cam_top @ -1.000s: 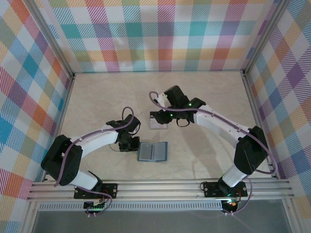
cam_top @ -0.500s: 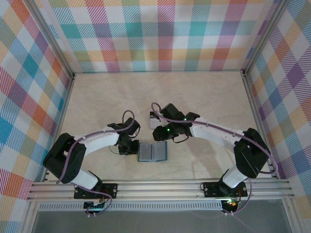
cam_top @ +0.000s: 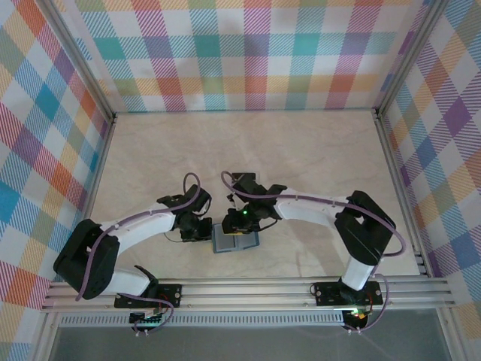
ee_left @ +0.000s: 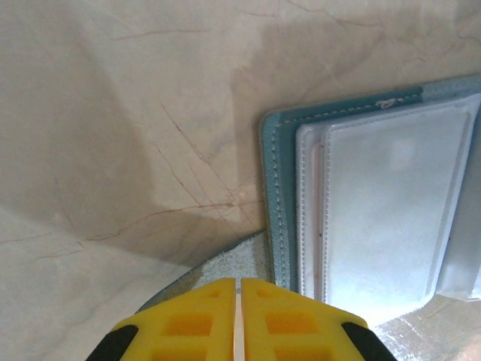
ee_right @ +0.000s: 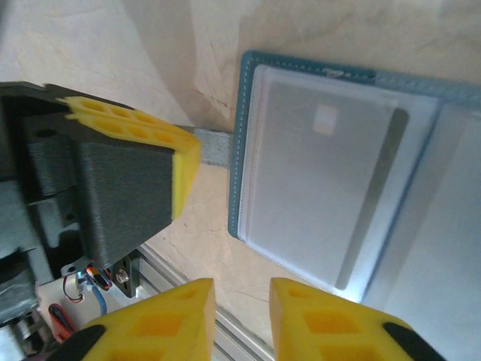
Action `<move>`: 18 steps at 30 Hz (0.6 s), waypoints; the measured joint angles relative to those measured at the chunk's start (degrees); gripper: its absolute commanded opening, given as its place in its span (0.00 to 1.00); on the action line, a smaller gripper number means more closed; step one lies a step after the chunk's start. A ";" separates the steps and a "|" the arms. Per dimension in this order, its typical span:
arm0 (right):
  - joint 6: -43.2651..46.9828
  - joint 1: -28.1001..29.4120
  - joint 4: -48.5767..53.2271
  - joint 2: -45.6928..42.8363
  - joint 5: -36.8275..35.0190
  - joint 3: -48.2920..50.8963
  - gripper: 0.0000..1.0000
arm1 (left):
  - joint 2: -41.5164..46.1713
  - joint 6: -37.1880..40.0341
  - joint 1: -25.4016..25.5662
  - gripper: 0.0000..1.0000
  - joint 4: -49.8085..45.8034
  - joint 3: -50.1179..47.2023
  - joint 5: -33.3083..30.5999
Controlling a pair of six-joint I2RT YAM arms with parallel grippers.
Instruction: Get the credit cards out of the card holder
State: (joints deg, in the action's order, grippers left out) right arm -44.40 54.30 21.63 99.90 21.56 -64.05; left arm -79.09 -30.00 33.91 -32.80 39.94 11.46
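While the left hand [ee_left: 237, 289], closed tight, rests its tips at the tab [ee_right: 213, 147] of the card holder [ee_right: 242, 150], the right hand [ee_right: 242, 301] hovers slightly parted and empty just short of 1 credit card [ee_right: 323, 188], pocketed, long axis pointing away; open counter [ee_right: 316, 37] lies beyond.

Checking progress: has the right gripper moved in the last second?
Yes. The right gripper came toward the arm bases, from beyond the card holder to over it.

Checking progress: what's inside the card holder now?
One credit card shows in the card holder's pocket, dark band visible; any cards beneath it are covered.
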 measured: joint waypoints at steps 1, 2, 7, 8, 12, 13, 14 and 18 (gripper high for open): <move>-0.66 0.17 -0.24 0.90 0.31 -0.39 0.22 | -0.42 0.00 -0.20 0.10 0.02 0.00 -0.02; -1.31 0.31 -0.24 1.75 0.57 -0.96 0.21 | -0.94 0.02 -0.33 0.10 0.04 0.00 -0.02; -3.45 0.55 -1.84 5.51 1.60 -3.89 0.18 | -2.67 0.11 -0.46 0.10 0.20 0.00 -0.07; -3.76 0.55 -2.16 6.29 1.77 -4.39 0.18 | -2.86 0.26 -0.48 0.10 0.20 0.00 -0.13; -4.52 0.59 -2.56 9.70 2.60 -6.51 0.18 | -3.08 0.98 -0.74 0.10 0.22 0.00 -0.11; -4.55 0.63 -2.56 10.47 2.84 -6.99 0.19 | -3.17 1.20 -0.74 0.10 0.22 0.00 -0.11; -4.66 0.70 -2.54 11.32 3.06 -7.43 0.19 | -3.23 1.33 -0.79 0.10 0.22 0.00 -0.07; -4.66 1.09 -0.68 13.73 3.15 -8.87 0.21 | -3.26 1.38 -1.01 0.10 0.26 0.00 0.11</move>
State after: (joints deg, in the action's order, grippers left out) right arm -49.06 55.40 20.95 113.62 24.71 -72.93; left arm -82.35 -28.62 32.91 -32.53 39.94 11.57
